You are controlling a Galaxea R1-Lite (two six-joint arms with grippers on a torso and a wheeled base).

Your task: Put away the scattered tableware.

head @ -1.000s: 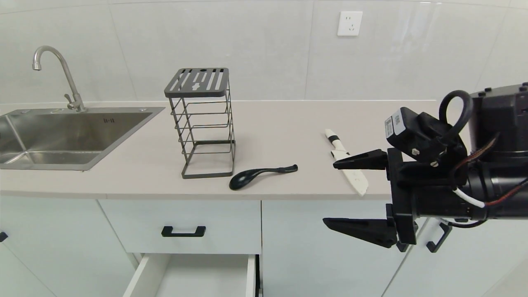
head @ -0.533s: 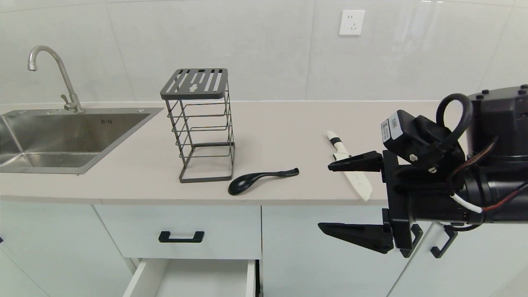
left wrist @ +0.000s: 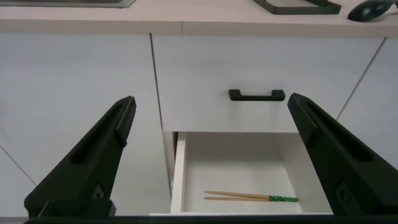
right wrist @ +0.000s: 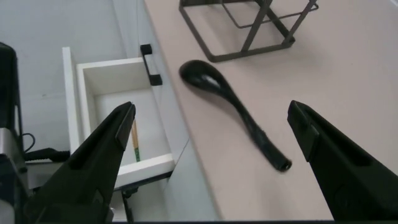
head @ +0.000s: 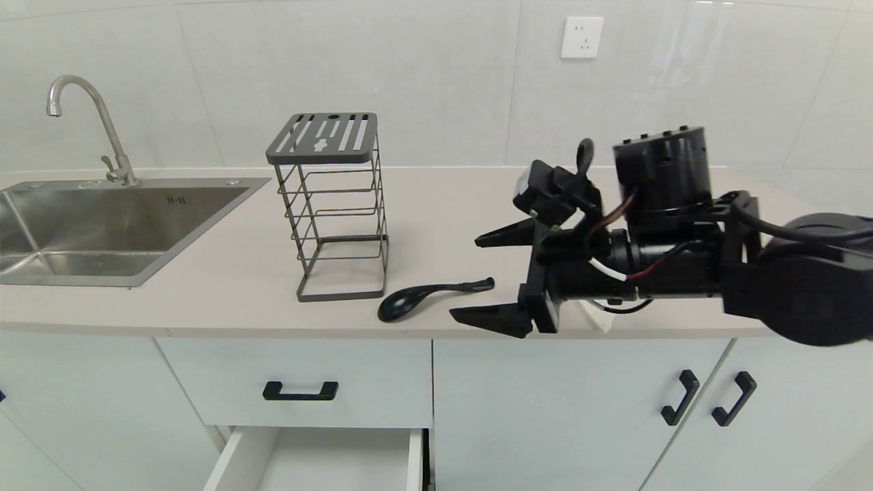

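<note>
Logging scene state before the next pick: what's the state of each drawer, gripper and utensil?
right gripper, open, empty
left gripper, open, empty
lower drawer, open, chopsticks inside
upper drawer, shut
spoon, lying on the counter
knife, on the counter, mostly hidden
rack, upright, empty

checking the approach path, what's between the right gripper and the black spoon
Nothing. In the right wrist view the black spoon lies on bare countertop, framed by the open right gripper. The head view shows no obstacle either.
</note>
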